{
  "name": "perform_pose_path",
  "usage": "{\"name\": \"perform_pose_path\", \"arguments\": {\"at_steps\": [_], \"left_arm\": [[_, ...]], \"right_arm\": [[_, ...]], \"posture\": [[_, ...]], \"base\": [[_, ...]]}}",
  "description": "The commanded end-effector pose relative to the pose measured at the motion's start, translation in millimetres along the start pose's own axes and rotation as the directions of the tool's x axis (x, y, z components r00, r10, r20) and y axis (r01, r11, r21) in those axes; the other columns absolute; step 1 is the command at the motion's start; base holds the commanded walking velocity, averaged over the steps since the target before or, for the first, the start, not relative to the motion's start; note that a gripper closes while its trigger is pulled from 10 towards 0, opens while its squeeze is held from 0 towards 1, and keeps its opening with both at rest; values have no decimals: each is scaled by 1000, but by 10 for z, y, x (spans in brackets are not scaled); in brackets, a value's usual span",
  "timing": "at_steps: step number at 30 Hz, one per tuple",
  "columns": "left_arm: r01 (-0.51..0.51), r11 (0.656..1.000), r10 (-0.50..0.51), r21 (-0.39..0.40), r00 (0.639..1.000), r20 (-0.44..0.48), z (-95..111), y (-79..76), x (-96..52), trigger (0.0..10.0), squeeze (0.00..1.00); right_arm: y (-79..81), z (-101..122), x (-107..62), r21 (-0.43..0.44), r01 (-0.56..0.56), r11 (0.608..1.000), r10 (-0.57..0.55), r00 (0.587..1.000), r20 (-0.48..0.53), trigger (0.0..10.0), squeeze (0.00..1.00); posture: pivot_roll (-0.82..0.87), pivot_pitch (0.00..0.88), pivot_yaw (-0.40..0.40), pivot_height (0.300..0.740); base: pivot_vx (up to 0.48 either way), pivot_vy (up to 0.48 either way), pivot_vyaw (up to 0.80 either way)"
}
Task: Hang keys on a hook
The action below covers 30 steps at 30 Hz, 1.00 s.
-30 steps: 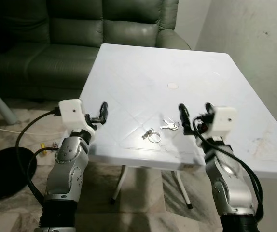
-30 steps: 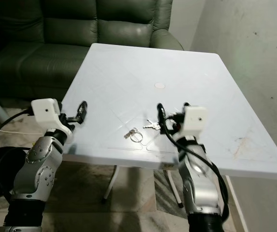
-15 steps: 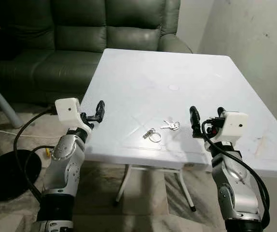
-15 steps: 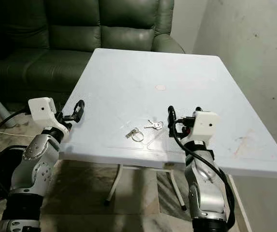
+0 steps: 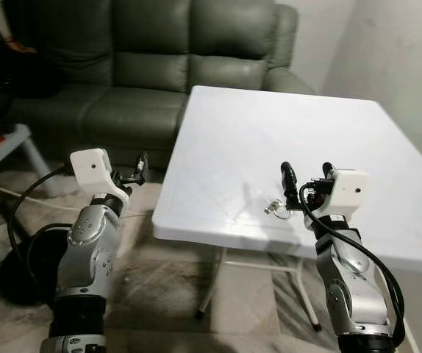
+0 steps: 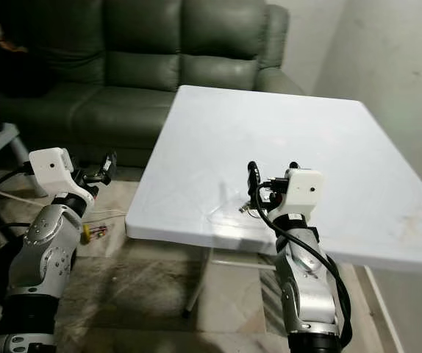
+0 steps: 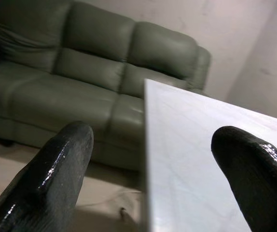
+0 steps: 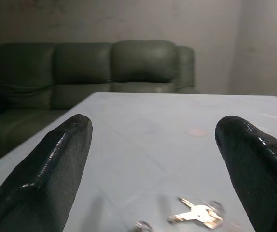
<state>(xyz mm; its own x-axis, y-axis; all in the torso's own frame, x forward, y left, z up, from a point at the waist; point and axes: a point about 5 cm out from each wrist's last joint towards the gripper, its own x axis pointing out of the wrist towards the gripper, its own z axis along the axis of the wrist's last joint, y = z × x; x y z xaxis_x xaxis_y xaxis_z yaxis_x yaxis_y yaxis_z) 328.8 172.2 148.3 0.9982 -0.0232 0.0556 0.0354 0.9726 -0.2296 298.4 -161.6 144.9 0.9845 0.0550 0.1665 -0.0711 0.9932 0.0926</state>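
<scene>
A small bunch of silver keys [image 5: 276,209] on a ring lies near the front edge of the white plastic table [image 5: 270,140]. My right gripper [image 5: 306,176] hovers open just above and to the right of the keys, at the table's front edge. In the right wrist view the keys [image 8: 199,212] lie low between the two spread black fingers [image 8: 47,174]. My left gripper [image 5: 139,170] is open and empty, held in the air beyond the table's left edge. In the left wrist view its fingers [image 7: 51,174] frame the table's [image 7: 191,159] edge.
A dark green leather sofa [image 5: 159,66] stands behind the table. A grey stool [image 5: 5,143] is at the far left, with a black round base [image 5: 20,265] and cables on the tiled floor. A bare wall [image 5: 402,59] runs along the right.
The whole view has shifted: the table now sits further right. The left gripper, earlier over the table's left edge, is now off the table. The right gripper is closer to the keys.
</scene>
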Motion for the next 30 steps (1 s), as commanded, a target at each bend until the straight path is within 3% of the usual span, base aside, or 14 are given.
{"name": "perform_pose_path", "arguments": {"at_steps": [1, 23, 30], "left_arm": [[-17, 1000, 17, -10, 1000, -19, -23, -30, 17, 10000, 0], [-24, 999, 24, -44, 1000, 4, -4, -27, 20, 10000, 0], [-26, 998, 26, -57, 1000, 0, -6, -23, 27, 10000, 0]], "right_arm": [[-50, 38, -12, -12, 18, 1000, -18, 1000, 7, 10000, 0], [-25, 25, -21, -23, 7, 1000, -7, 1000, -9, 10000, 0], [-17, 18, -28, -21, 5, 1000, -5, 1000, -14, 10000, 0]], "posture": [[-76, 8, -58, 740], [-78, 25, -65, 740], [-77, 24, -66, 740]], "base": [[0, 0, 0], [0, 0, 0], [0, 338, 0]]}}
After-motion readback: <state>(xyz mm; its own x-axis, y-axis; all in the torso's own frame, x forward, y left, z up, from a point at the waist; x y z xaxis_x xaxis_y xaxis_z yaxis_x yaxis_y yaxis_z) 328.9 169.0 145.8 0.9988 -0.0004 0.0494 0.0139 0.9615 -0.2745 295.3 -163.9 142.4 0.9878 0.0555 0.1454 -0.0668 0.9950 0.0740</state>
